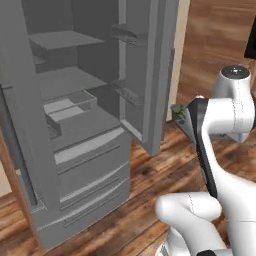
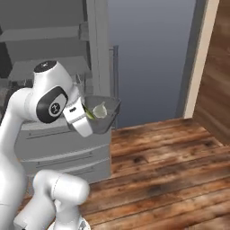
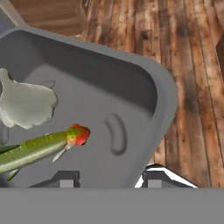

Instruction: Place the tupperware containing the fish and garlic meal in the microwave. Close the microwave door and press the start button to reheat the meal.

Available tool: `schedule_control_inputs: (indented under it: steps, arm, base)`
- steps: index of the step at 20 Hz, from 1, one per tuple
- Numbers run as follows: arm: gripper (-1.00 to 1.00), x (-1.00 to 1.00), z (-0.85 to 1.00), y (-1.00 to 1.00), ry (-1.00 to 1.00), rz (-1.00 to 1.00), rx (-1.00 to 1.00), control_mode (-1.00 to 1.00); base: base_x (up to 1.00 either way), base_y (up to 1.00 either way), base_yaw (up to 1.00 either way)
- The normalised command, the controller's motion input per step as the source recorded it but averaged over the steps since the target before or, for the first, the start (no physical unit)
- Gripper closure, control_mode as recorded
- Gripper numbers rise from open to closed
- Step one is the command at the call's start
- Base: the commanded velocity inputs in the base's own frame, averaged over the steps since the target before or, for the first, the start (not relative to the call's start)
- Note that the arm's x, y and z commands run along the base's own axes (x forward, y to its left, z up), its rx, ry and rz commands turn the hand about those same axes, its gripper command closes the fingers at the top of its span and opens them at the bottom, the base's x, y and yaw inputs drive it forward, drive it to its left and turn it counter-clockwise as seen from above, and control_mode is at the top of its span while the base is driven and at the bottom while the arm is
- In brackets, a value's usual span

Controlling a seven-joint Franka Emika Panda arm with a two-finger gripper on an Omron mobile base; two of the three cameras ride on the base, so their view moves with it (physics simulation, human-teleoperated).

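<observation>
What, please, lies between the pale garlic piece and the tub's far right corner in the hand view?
Nothing: in the hand view the tupperware floor between the garlic and that corner is bare grey plastic. The green fish lies nearer the gripper.

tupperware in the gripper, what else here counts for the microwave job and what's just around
Job: tupperware held in the gripper; fish and garlic lying inside it.
Just around: open grey fridge, its drawers, the wooden floor.
</observation>
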Motion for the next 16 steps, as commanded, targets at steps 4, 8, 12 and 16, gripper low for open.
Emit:
schedule_control_inputs:
  steps: [4,8,12,16]
  arm:
    - [1.0,0.0,0.0,0.0,0.0,0.0,0.0,1.0]
    - [1.0,0.0,0.0,0.0,0.0,0.0,0.0,1.0]
    - [1.0,0.0,0.0,0.0,0.0,0.0,0.0,1.0]
    - [1.0,0.0,0.0,0.0,0.0,0.0,0.0,1.0]
  base:
    - [0.0,-0.09,-0.75]
    - [0.0,-0.06,-0.75]
    - [0.1,-0.08,-0.69]
    - [0.42,-0.13,-0.58]
